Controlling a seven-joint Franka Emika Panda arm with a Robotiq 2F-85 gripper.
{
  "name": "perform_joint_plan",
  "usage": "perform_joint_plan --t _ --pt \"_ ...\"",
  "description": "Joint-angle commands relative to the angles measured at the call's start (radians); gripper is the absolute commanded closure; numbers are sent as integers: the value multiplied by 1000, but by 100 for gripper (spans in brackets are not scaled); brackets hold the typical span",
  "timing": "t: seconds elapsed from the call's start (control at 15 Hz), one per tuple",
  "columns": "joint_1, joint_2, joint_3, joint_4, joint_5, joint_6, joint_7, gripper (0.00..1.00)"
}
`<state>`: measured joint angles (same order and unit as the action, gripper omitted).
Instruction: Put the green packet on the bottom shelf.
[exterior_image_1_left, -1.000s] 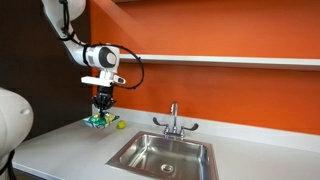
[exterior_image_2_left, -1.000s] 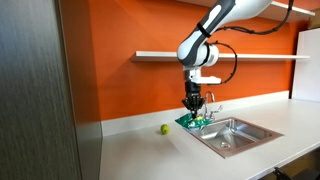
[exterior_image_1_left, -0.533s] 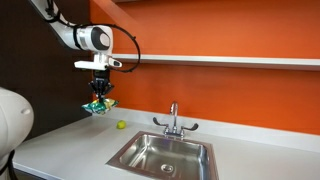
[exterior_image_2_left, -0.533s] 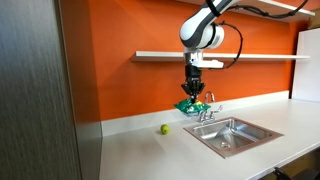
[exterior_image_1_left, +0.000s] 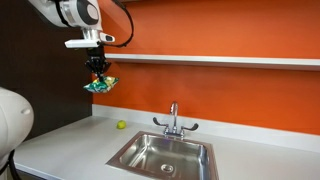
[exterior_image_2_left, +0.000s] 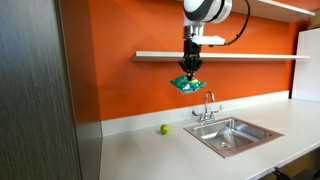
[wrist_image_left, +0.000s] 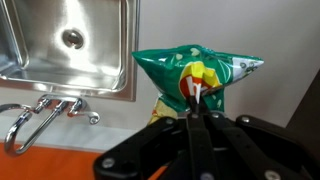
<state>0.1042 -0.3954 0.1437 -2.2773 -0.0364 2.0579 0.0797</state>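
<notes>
My gripper (exterior_image_1_left: 97, 68) is shut on the green packet (exterior_image_1_left: 100, 85), which hangs from the fingertips high above the counter. In both exterior views it is just below the level of the bottom shelf (exterior_image_1_left: 220, 60), a long thin white board on the orange wall. The gripper (exterior_image_2_left: 189, 68), the packet (exterior_image_2_left: 185, 84) and the shelf (exterior_image_2_left: 250, 56) also show in an exterior view. In the wrist view the crinkly green packet (wrist_image_left: 190, 75) with yellow and red print is pinched between the closed black fingers (wrist_image_left: 196, 112).
A steel sink (exterior_image_1_left: 165, 155) with a faucet (exterior_image_1_left: 174, 118) is set in the grey countertop (exterior_image_1_left: 70, 145). A small yellow-green ball (exterior_image_1_left: 121, 125) lies on the counter by the wall. A dark panel (exterior_image_2_left: 35, 90) stands at the counter's end.
My gripper has risen steadily with the green packet, from just above the counter near the ball up to nearly shelf height.
</notes>
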Motion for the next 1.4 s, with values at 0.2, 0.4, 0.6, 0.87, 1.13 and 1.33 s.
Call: perform_joint_plan --t 0.2,0.4,0.6,0.87,1.13,1.33 --pt "-3 -90 52 82 -65 -70 67 100" --pt "-3 -117 74 117 -86 -95 84 100" --pt "-6 -135 93 151 -109 -109 100 100" --pt "-15 -139 98 214 -134 -124 110 100" --pt "-25 -122 90 288 -158 -134 103 100" --pt "-39 -92 81 346 -177 -146 92 100"
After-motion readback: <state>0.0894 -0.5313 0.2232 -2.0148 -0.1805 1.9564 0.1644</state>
